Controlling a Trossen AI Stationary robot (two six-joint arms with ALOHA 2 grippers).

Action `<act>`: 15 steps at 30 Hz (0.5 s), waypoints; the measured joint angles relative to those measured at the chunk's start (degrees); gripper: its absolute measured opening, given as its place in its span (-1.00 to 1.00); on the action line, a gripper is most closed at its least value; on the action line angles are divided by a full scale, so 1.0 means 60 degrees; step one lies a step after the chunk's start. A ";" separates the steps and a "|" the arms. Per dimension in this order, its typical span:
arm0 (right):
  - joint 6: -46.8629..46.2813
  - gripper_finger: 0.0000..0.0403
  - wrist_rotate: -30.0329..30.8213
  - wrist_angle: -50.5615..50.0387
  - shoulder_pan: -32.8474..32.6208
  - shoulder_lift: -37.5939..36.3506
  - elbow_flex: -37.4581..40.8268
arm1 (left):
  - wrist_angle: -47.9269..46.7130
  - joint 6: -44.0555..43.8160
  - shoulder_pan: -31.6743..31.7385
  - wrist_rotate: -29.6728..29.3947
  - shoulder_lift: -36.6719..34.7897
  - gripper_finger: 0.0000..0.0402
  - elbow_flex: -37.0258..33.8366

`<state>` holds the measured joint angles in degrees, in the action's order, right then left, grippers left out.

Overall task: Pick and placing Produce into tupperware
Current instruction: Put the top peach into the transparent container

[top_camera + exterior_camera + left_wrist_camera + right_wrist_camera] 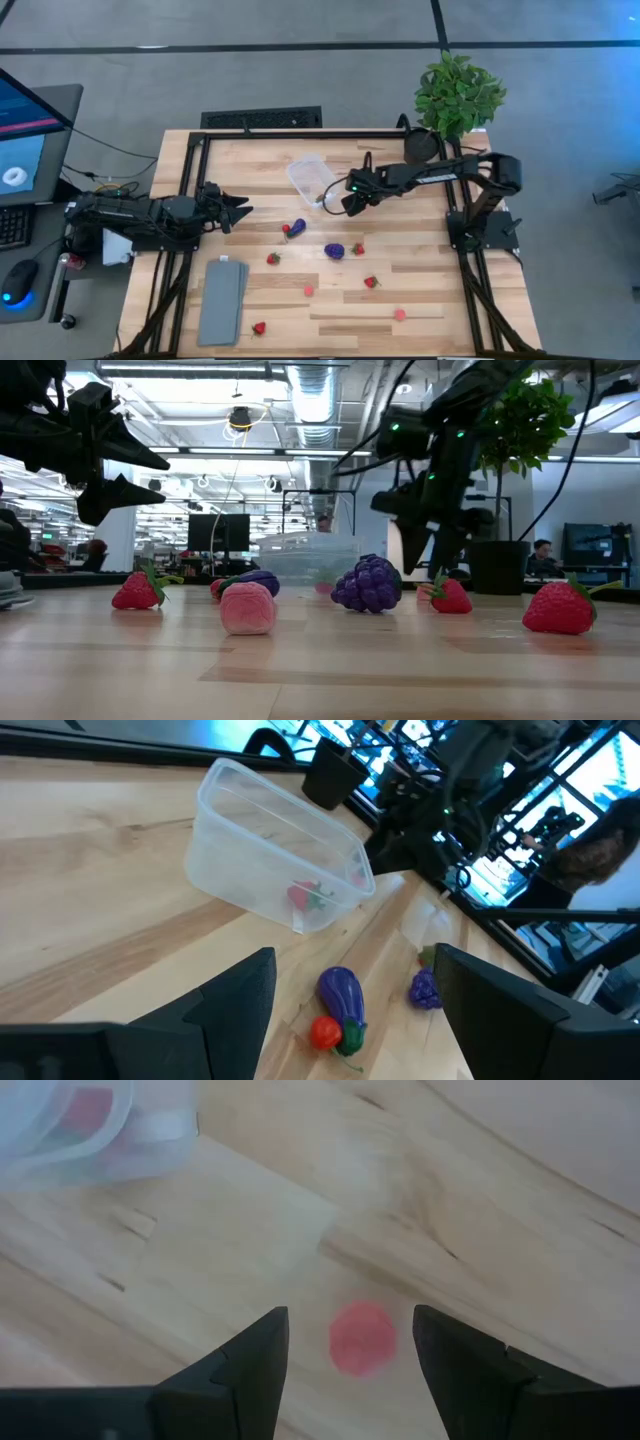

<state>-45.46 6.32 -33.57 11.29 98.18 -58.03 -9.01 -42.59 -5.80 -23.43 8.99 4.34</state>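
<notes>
The clear tupperware [312, 176] stands on the wooden table with a red strawberry [310, 898] inside. My right gripper [364, 198] hangs open just beside it, pointing steeply down; a round pink piece [362, 1338] lies on the table below, between the fingers in the wrist view, untouched. Loose on the table lie a purple eggplant [296, 228], a grape cluster [334, 250], strawberries [273, 258] [371, 282] and pink pieces [309, 291] [400, 314]. My left gripper [243, 210] waits open at the left, holding nothing.
A flat grey slab [222, 300] lies near the front left, with a strawberry [259, 327] beside it. A potted green plant [455, 95] stands at the back right corner. A black frame [190, 180] edges the table. Bare wood shows at the front right.
</notes>
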 joint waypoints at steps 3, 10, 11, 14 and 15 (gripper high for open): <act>0.0158 0.19 -0.0042 -0.0242 0.0018 0.0302 -0.0335 | -0.0009 -0.0006 0.0000 0.0033 0.0000 0.30 0.0000; 0.0362 0.19 -0.0272 -0.1275 0.0018 0.0741 -0.0737 | -0.0016 -0.0010 0.0000 0.0042 0.0000 0.30 0.0000; 0.0383 0.19 -0.0295 -0.1337 0.0018 0.0741 -0.0738 | -0.0016 -0.0010 0.0000 0.0042 0.0000 0.30 0.0000; 0.0388 0.19 -0.0296 -0.1327 0.0018 0.0741 -0.0739 | -0.0020 0.0000 0.0000 0.0038 0.0000 0.30 0.0000; 0.0388 0.19 -0.0298 -0.1325 0.0018 0.0741 -0.0745 | -0.0020 0.0005 0.0000 0.0038 0.0000 0.30 0.0000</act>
<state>-43.13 4.54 -41.52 11.40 102.63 -62.50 -9.13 -42.57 -5.80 -23.20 8.99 4.34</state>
